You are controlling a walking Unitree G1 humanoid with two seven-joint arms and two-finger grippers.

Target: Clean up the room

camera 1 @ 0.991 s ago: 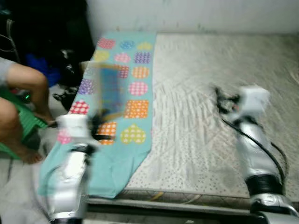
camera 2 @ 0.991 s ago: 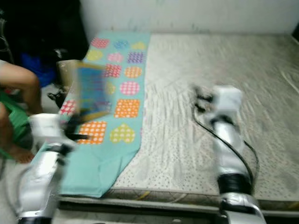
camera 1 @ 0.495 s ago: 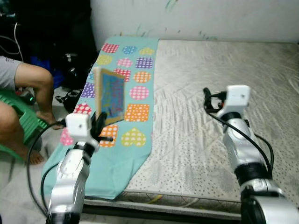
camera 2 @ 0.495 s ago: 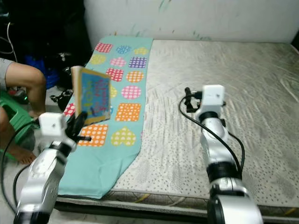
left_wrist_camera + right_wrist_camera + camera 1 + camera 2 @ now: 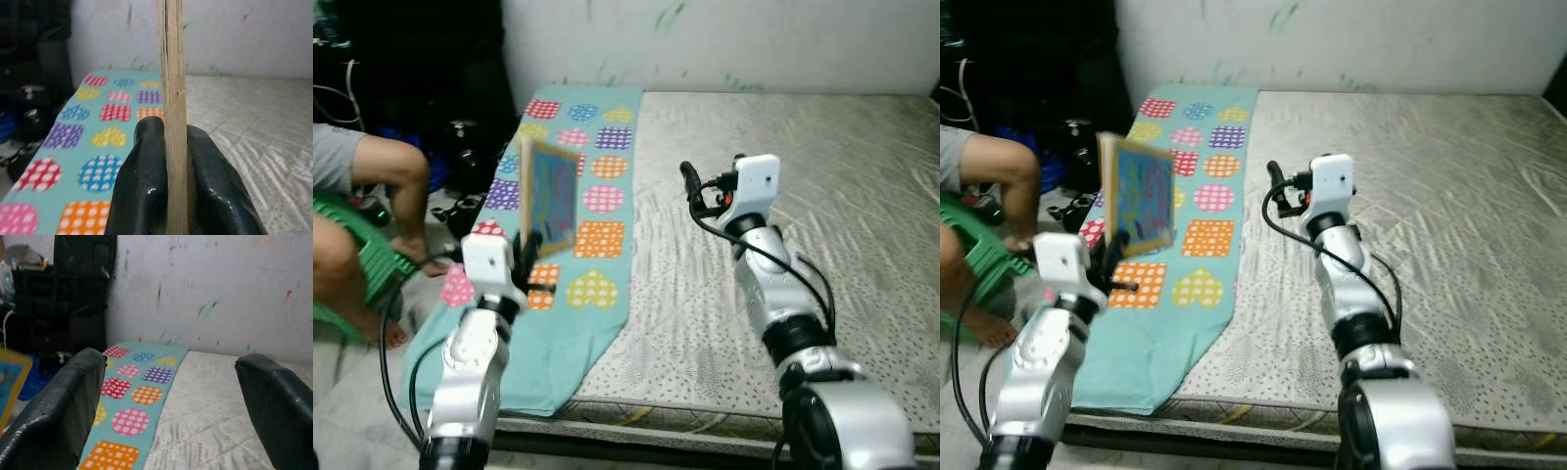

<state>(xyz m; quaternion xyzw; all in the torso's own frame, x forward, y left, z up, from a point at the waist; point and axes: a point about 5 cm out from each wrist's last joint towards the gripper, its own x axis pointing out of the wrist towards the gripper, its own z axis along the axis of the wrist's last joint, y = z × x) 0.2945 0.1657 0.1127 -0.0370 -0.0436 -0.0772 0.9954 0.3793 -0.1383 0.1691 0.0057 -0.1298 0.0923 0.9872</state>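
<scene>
The book (image 5: 551, 196) stands upright above the left edge of the mattress (image 5: 822, 245), clamped at its lower edge by the left gripper (image 5: 527, 269). Its blue cover print is too blurred for you to read any title or label. Beneath it, the teal sheet (image 5: 597, 284) with coloured hearts and dotted patches covers the mattress's left strip. The right gripper (image 5: 690, 181) hovers over the mattress near the sheet's right border; half a second ago it hung further right, over the mattress middle. A seated person's leg (image 5: 382, 176) and a green stool (image 5: 362, 259) lie left of the mattress.

In the left wrist view, both fingers (image 5: 142, 186) press the book's page edge (image 5: 172, 98).

In the right wrist view, the fingers (image 5: 63, 406) stand wide apart, holding nothing, above the bare mattress.
</scene>
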